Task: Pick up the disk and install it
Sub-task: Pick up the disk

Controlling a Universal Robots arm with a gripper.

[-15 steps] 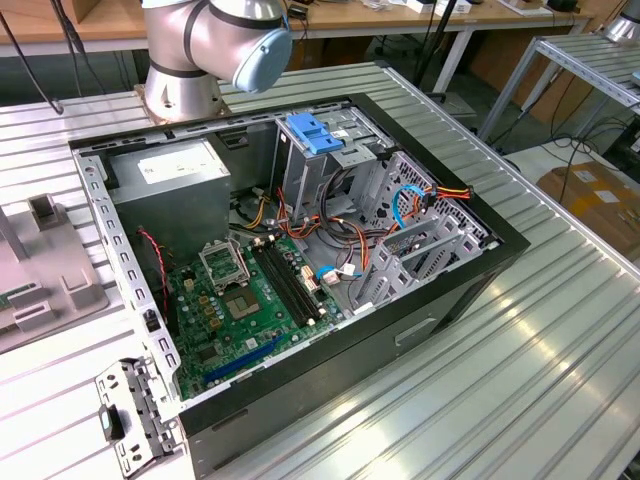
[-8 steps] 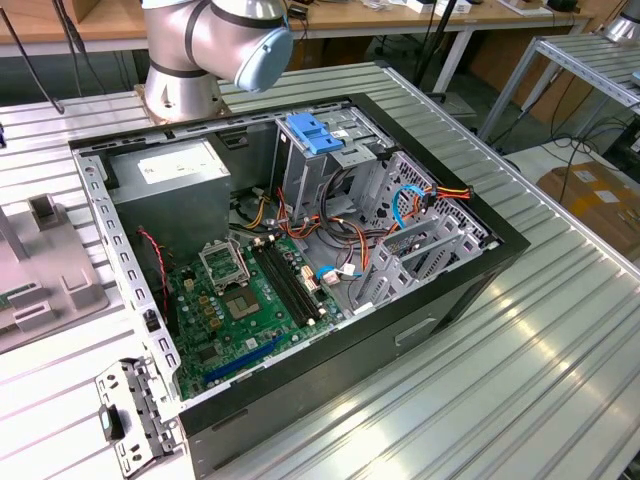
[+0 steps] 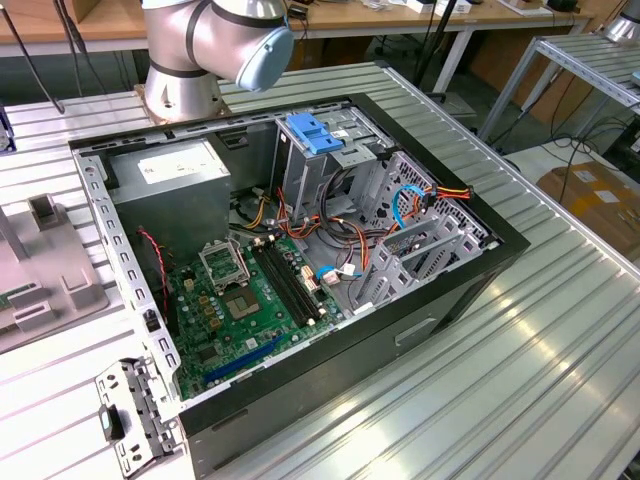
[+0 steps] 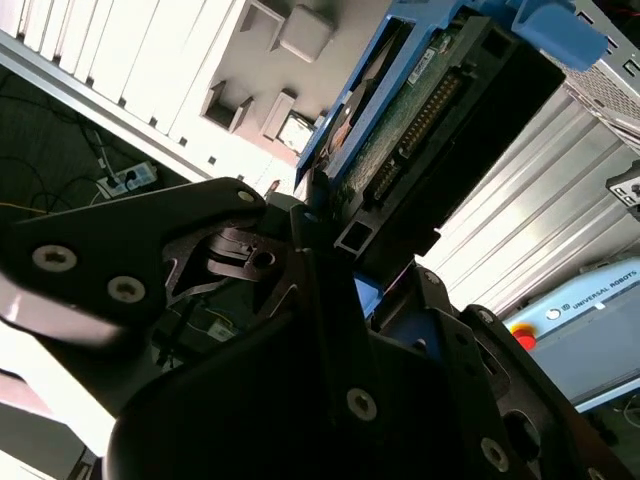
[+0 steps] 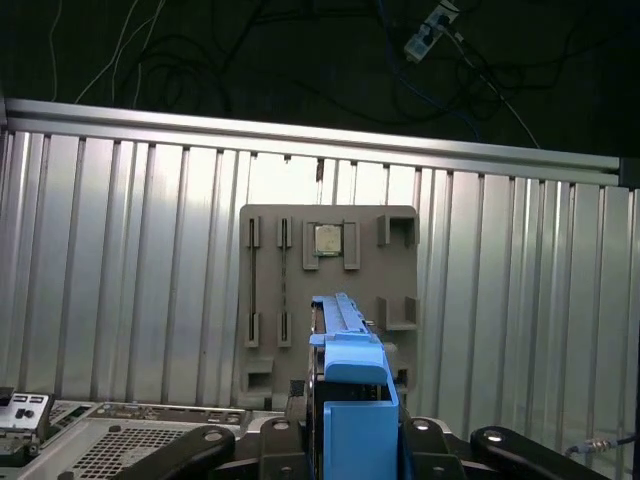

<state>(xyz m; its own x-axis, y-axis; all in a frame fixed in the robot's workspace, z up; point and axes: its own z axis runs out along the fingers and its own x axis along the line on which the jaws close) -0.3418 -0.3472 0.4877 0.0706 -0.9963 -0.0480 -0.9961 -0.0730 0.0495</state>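
Ribbed aluminium worktop, exterior view: loose perforated metal bracket at the near corner on the exterior view's left. Open black computer case lies on its side across the middle, with a green motherboard in its nearer half. Its grey power-supply box and light-blue latch piece are towards the far edge. Grey fixture tray sits by the edge on the exterior view's left, apart from the case. Beyond the far edge: wooden desks, a second metal-framed bench, and a cardboard box on the floor at the exterior view's right. Arm: base standing at the far edge behind the case, a grey joint with a pale-blue cap above it. Hand, in both wrist views: dark fingers closed on the disk, held clear of the worktop. The disk stands edge-on between the fingers, blue rail towards the first wrist camera. Its green circuit board and connector row are exposed in the second wrist view, and the fixture tray lies beyond it.
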